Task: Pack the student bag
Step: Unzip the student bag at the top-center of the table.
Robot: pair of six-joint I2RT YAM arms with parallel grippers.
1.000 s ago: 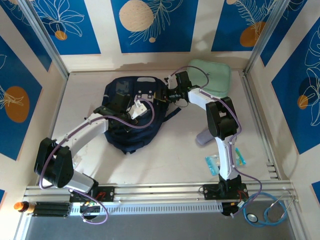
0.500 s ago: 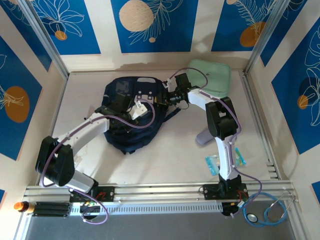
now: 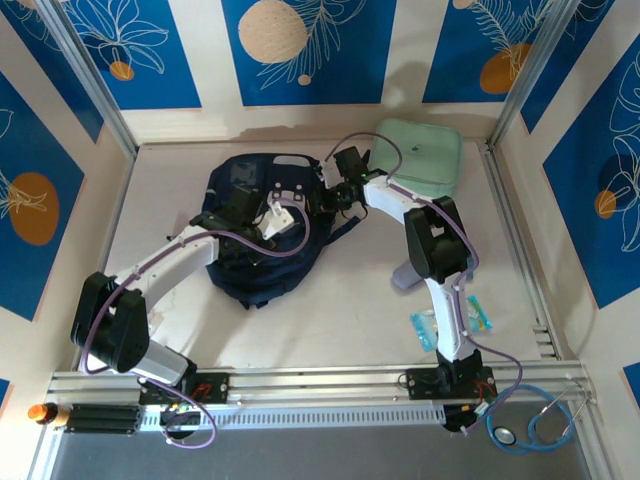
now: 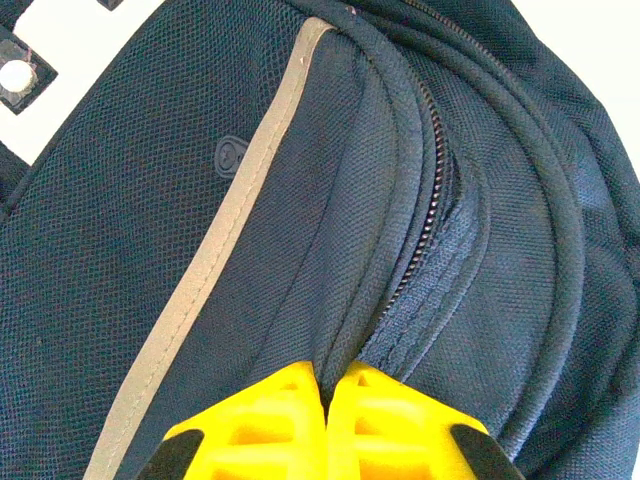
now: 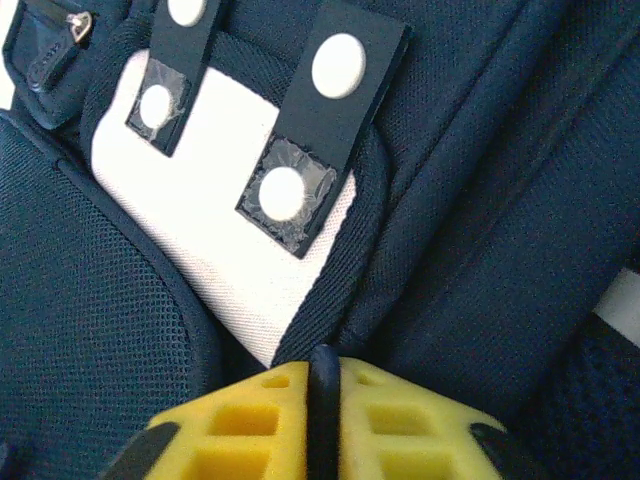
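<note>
The student bag [image 3: 255, 285], dark navy, lies left of the table's middle. My left gripper [image 3: 258, 228] rests on its centre. In the left wrist view the left gripper [image 4: 325, 375] is shut, pinching a fold of navy fabric beside the zip [image 4: 432, 190] and the pale stripe [image 4: 230, 225]. My right gripper [image 3: 323, 195] reaches onto the bag's right upper edge. In the right wrist view the right gripper [image 5: 322, 365] is closing on a thin dark cord of the bag [image 5: 323, 400], just below a white patch [image 5: 215, 255] with black tabs.
A mint-green zip case [image 3: 420, 155] lies at the back right, close behind the right arm. A lilac object [image 3: 408, 272] and teal packets [image 3: 425, 328] sit by the right arm's base. A stethoscope [image 3: 530, 425] lies beyond the front rail.
My right gripper has shifted slightly at the bag's edge and is closing on the dark cord. The left gripper has kept its pinch and the bag has stayed put.
</note>
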